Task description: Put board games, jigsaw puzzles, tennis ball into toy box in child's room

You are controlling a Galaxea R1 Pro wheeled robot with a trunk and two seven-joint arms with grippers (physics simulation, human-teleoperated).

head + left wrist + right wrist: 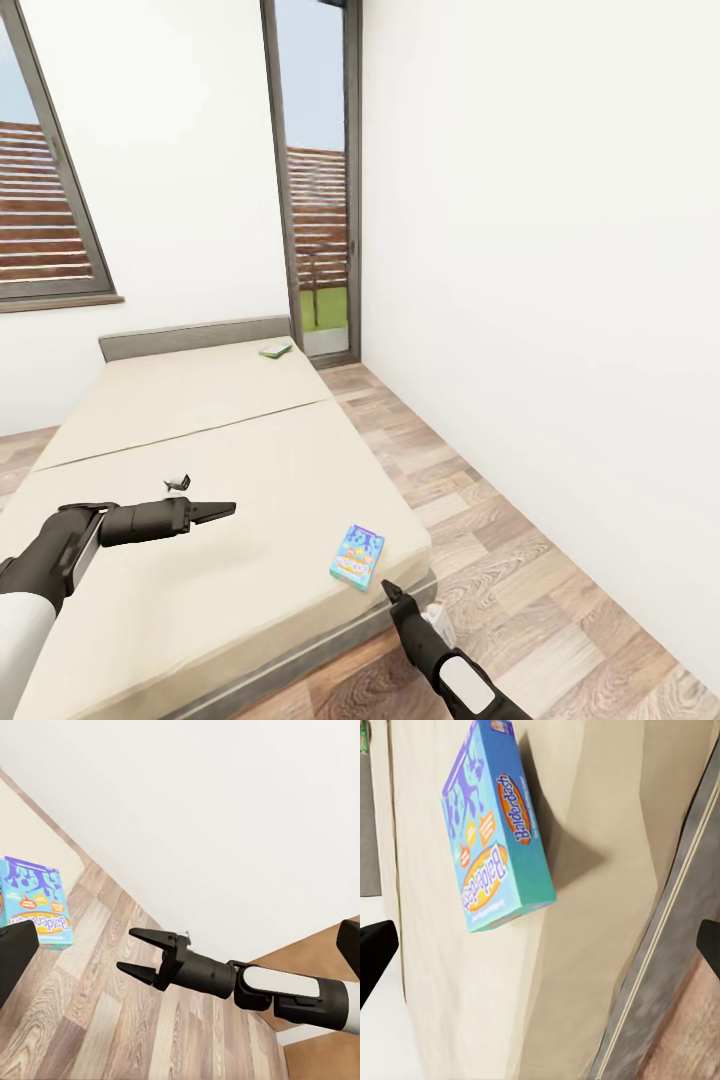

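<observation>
A blue and teal board game (357, 556) lettered Balderdash lies flat near the front right corner of the bed (200, 420). The left wrist view shows that box (34, 902), and so does the right wrist view (495, 832). A second board game (275, 349), green and white, rests by the grey headboard. My right gripper (392, 592) hovers just off the bed corner, a little short of the blue box, its fingers (146, 936) spread open and empty. My left gripper (222, 511) hangs open over the middle of the mattress, pointing toward the blue box.
The small grey object (178, 484) beside my left gripper is part of the arm. The white wall (560, 300) runs along the right, with a strip of wood-plank floor (480, 520) between it and the bed. A glass door (318, 200) stands behind the headboard corner.
</observation>
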